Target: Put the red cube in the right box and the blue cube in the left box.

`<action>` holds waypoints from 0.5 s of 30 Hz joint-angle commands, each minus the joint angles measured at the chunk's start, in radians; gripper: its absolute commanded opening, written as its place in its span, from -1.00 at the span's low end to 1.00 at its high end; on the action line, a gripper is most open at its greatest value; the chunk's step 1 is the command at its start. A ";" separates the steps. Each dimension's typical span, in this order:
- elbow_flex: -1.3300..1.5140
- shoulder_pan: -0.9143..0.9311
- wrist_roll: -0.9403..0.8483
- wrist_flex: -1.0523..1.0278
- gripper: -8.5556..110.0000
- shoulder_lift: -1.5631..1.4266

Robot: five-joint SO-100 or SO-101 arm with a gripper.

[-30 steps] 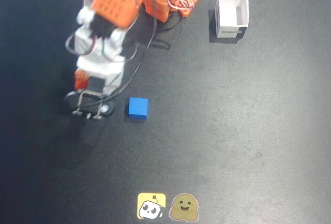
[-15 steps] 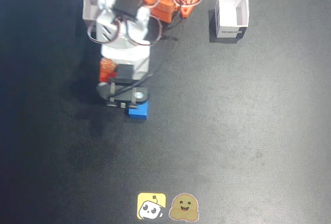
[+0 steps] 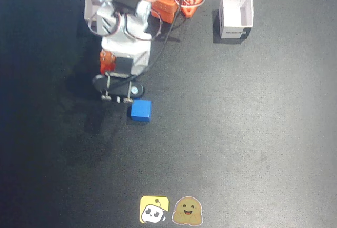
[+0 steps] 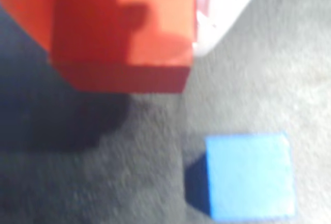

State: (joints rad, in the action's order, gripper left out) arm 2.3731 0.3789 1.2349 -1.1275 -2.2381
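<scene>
Red cube (image 4: 121, 27) remained gripped in the claw (image 3: 117, 88), which had swung from frame left back above the blue cube (image 3: 140, 110); delivery remained outstanding.

In the fixed view we see an arm (image 3: 126, 28) built of bright orange printed shells, one perforated with small round holes, joined to white blocky segments. A black servo body sits on top near the white part. Thin black and white cables loop along its right side. The gripper (image 3: 118, 88) end is black, with small silver screws.
</scene>
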 commanded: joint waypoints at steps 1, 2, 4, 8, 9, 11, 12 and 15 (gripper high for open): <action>-0.066 0.061 0.011 -0.046 -0.63 -0.040; -0.069 0.087 0.009 -0.057 -0.63 -0.041; -0.080 0.132 0.006 -0.081 -0.63 -0.044; -0.098 0.215 0.006 -0.141 -0.63 -0.055; -0.100 0.233 0.006 -0.152 -0.63 -0.064; -0.103 0.270 0.002 -0.172 -0.63 -0.078; -0.103 0.287 0.002 -0.181 -0.63 -0.083; -0.106 0.334 0.005 -0.209 -0.63 -0.094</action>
State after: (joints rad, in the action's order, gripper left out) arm 2.3270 0.6780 1.2487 -1.3162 -2.2887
